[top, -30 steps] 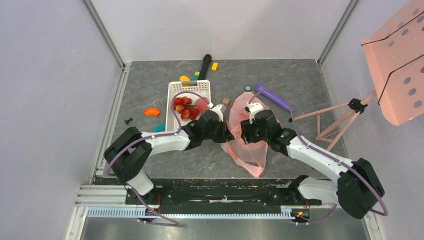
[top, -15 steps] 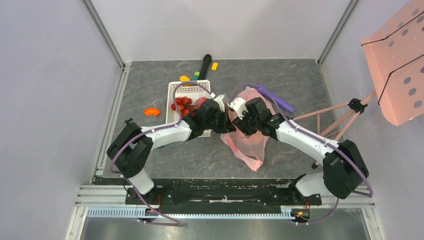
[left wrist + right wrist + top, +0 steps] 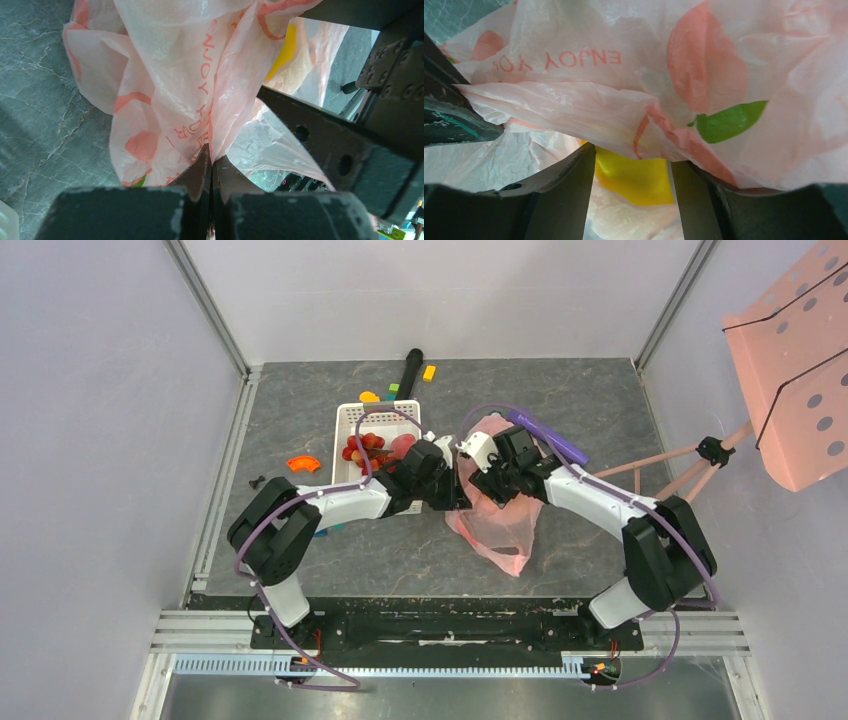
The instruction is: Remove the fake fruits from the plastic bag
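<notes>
Mid-extraction. Some red fruits (image 3: 367, 447) already sit in the basket (image 3: 345, 418), and the bag (image 3: 497, 530) lies crumpled just right of the basket with both grippers meeting at the end nearest it. The left gripper (image 3: 212, 161) is clamped tight on a fold of bag film, pinning the bag. The right gripper (image 3: 633, 160) has its jaws apart and pushed in under the film. A yellow fruit (image 3: 639, 182) fills the gap between them, but I can't tell if they actually bear on it or only straddle it. My read is the step in hand is fishing out that yellow one. Next move needs a firm close on the fruit only, no film caught in the jaws. Then a pull back out through the mouth while the left holds the pinch, and a carry over to the basket. Risk is the whole bag dragging along. Bag print reads "ENJOY YOUR", the rest lost in creases, plus a peach-and-leaf motif. No other labels legible.
</notes>
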`<state>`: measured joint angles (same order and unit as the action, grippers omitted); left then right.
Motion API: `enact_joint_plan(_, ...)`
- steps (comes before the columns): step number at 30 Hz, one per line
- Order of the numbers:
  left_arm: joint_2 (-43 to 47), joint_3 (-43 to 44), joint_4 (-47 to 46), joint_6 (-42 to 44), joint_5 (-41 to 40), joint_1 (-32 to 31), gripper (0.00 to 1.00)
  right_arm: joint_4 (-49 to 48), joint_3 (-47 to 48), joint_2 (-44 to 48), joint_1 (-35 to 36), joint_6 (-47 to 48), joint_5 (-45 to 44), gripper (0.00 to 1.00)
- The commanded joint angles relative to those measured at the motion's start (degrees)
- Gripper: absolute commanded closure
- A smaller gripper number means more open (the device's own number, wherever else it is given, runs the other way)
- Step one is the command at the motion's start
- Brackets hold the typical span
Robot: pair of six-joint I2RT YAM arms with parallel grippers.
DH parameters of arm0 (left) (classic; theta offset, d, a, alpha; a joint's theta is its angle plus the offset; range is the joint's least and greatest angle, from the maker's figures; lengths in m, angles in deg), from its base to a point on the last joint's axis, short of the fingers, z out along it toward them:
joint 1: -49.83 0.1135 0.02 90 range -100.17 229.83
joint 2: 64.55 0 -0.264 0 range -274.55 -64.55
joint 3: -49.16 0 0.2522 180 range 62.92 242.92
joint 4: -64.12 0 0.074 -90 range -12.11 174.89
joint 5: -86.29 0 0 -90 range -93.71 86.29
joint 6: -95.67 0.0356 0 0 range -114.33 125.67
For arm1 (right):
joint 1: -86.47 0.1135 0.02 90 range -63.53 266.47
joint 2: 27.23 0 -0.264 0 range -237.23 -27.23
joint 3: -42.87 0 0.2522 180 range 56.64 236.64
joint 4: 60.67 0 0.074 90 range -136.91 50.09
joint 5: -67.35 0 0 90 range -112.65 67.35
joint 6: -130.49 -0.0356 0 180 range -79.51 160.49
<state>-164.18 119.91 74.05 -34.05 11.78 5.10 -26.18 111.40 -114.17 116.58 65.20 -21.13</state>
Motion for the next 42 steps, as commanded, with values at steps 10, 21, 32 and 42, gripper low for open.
enact_joint_plan(10,-1.4,2.2,-0.4,2.4,2.3,0.8,0.98,0.5,2.3,-5.9,-0.5,1.9,1.8,0.25)
enact_joint_plan(21,-1.4,1.7,-0.5,2.5,2.4,1.1,0.98,0.8,1.3,-9.2,-0.8,-0.1,0.1,0.24)
enact_joint_plan(32,-0.9,0.1,-0.8,2.7,2.6,1.1,0.98,1.3,1.8,2.4,-1.0,-6.9,3.7,0.51)
enact_joint_plan(42,0.3,-3.1,-1.3,3.1,2.4,1.0,0.98,0.6,-2.3,17.3,-1.0,-12.0,9.7,0.49)
